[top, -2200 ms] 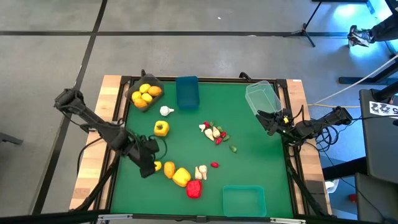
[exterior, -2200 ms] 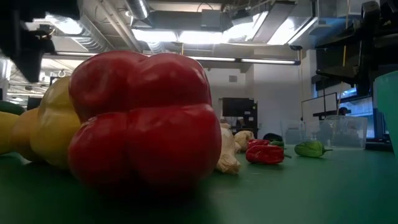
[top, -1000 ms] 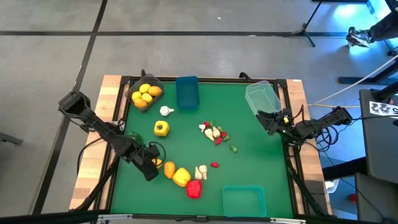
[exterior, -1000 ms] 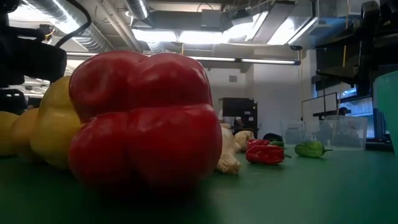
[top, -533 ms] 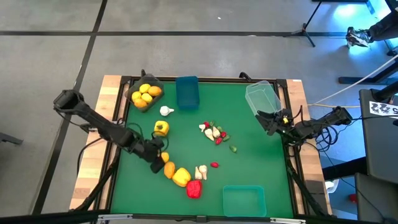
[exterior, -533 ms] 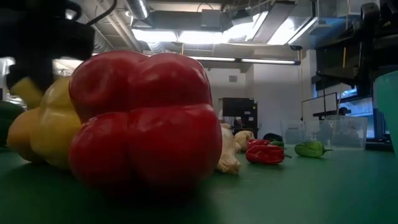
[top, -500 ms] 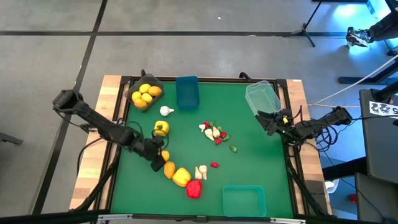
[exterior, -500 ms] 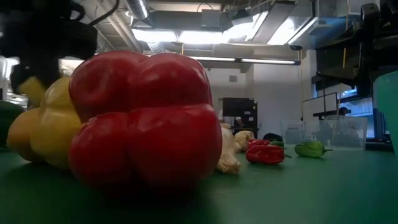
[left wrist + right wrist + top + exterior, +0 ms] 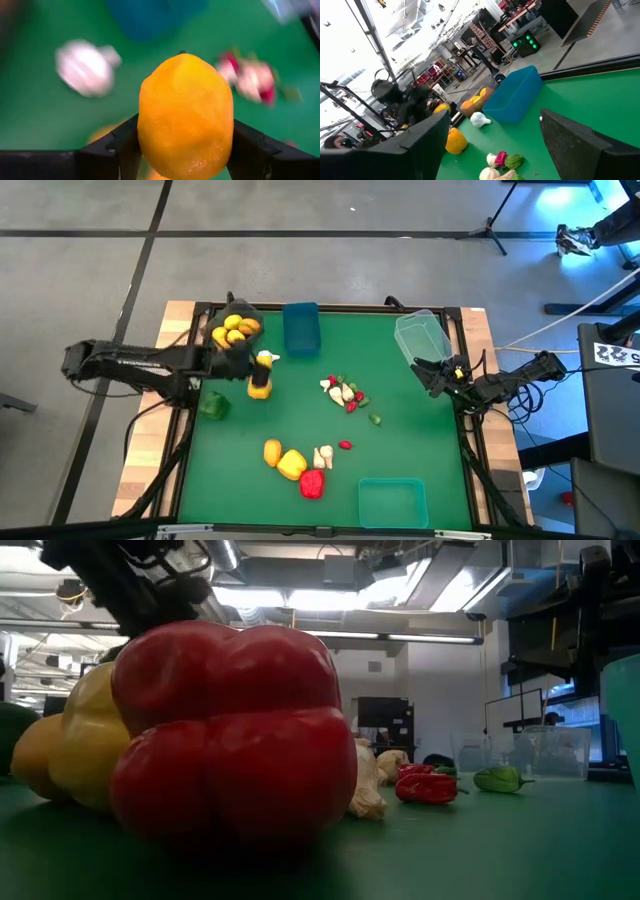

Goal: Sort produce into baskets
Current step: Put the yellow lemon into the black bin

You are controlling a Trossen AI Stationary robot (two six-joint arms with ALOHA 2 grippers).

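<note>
Left gripper (image 9: pixel 182 145) clamps a yellow-orange fruit (image 9: pixel 185 117) near the surface's far-left corner; right gripper (image 9: pixel 492 137) waits apart.

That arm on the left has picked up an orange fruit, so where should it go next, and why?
Probably a short carry on to the dark bin at the table's far left corner, then let go. The left hand is clamped on the orange fruit and sits just short of that bin, which already holds similar yellow fruits.
</note>
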